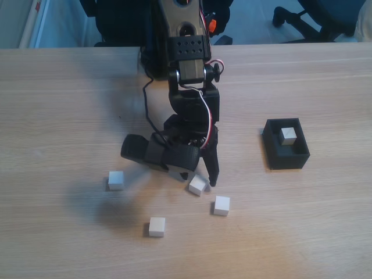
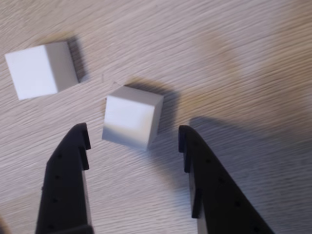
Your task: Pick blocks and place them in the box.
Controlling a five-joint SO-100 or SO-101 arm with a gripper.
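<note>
We see an office: a wide wood-grain desk [image 1: 70,116] fills the fixed view, with the black wheeled base of a swivel chair [image 1: 302,17] on pale flooring behind it.

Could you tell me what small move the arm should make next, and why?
Probably ease the open black two-finger gripper forward and down until its fingertips straddle the small white cube on the wooden table, then close. In the wrist view the cube lies just past the tips, roughly centred on the gap, untouched.

Honestly can't read any text, labels, brand names or numbers anywhere in either view (looked pretty hard too).
</note>
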